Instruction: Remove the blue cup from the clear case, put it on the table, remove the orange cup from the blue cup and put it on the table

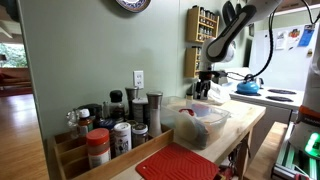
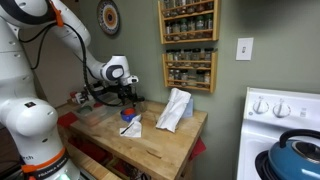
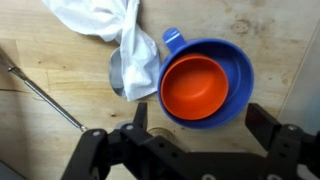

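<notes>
In the wrist view the blue cup [image 3: 235,70] stands on the wooden table [image 3: 60,60] with the orange cup [image 3: 193,86] nested inside it. My gripper [image 3: 200,125] is open just above them, one finger on either side of the cups' near edge, holding nothing. In an exterior view the gripper [image 2: 125,100] hangs over the blue cup [image 2: 128,117]. The clear case [image 1: 205,122] stands on the table, and I cannot see the cups in that view. The gripper [image 1: 205,85] is beyond it.
A white cloth [image 3: 110,25] lies right beside the cups and also shows in an exterior view [image 2: 175,108]. A thin metal rod [image 3: 40,90] lies on the table. Spice jars [image 1: 110,125], a red ridged mat [image 1: 180,163] and a blue kettle [image 2: 295,155] stand around.
</notes>
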Robot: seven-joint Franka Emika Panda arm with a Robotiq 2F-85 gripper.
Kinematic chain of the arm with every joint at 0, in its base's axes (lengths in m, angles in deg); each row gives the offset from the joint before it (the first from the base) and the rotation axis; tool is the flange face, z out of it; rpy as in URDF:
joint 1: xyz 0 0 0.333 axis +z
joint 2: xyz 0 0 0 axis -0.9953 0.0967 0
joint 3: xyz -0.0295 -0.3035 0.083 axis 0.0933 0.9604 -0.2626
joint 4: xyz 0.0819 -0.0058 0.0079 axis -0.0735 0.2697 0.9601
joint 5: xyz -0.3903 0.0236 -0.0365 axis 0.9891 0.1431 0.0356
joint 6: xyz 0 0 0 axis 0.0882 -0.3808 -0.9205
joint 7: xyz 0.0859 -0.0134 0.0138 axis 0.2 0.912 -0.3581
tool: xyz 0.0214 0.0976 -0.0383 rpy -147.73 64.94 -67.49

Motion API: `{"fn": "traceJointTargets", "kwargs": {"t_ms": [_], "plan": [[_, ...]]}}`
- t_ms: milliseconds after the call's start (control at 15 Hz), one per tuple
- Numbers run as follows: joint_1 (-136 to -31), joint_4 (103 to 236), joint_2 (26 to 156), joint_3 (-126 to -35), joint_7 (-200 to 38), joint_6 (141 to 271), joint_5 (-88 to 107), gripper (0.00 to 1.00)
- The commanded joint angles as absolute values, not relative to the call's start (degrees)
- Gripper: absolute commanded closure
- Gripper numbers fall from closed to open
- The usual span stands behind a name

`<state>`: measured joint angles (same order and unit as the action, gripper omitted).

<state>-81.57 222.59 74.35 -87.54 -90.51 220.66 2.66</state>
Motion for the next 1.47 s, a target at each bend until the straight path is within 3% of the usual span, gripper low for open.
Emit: {"fn": "traceJointTargets", "kwargs": {"t_ms": [0,333,467,600,733,867,1267,1400], "plan": [[-80.7,221.9,74.8,-88.2,-90.6,216.4,2.3,0.0],[-80.1,221.3,77.9,-88.9,-91.4,217.9,0.2,0.11],[-80.2,220.6,79.4,-89.0,-90.9,218.7,0.0,0.1],[-80.4,219.9,80.6,-89.0,-91.1,218.8,-0.2,0.18],[-80.5,219.1,82.0,-89.0,-90.9,219.2,0.0,0.43],[-80.6,218.4,83.0,-89.1,-91.0,219.4,0.0,0.52],[-80.9,217.0,84.3,-89.3,-91.6,218.9,-0.2,1.0],[-81.1,216.9,84.0,-89.3,-91.7,218.6,-0.5,1.0]]}}
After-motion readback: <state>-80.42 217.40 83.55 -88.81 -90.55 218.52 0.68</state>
